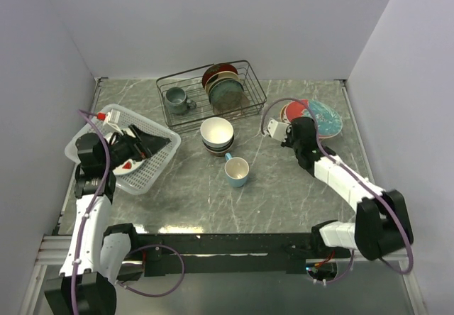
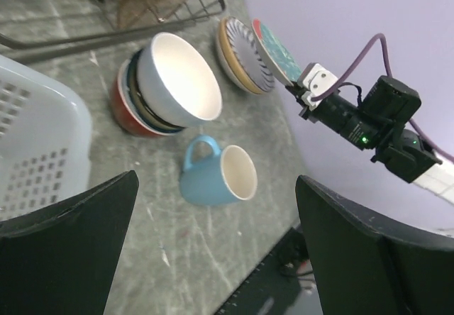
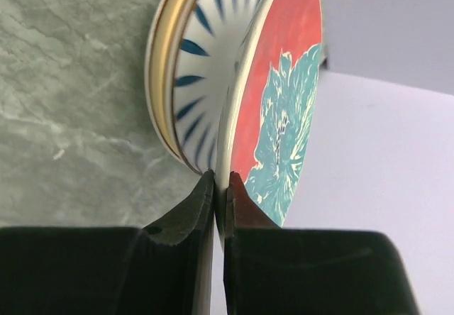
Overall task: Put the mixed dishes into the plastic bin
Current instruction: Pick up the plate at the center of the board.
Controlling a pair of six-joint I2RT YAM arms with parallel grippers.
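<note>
- Claw on the right (image 3: 220, 187) pinches the rim of the red floral plate (image 3: 284, 109), which leans on the striped plate (image 3: 206, 67).
- Left claw (image 2: 216, 180) gapes wide at the white bin (image 1: 157, 164).
- Bowls (image 1: 217, 134) and the blue mug (image 1: 237, 171) sit on the table, so most of the job looks undone.

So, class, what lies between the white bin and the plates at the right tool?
The stacked bowls and the light blue mug, seen in the top view.

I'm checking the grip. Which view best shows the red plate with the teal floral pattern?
The right wrist view: the red plate with teal floral pattern fills the frame, its rim pinched in the right end effector. The top view shows it small, partly behind the arm. The left wrist view shows only a distant sliver.
</note>
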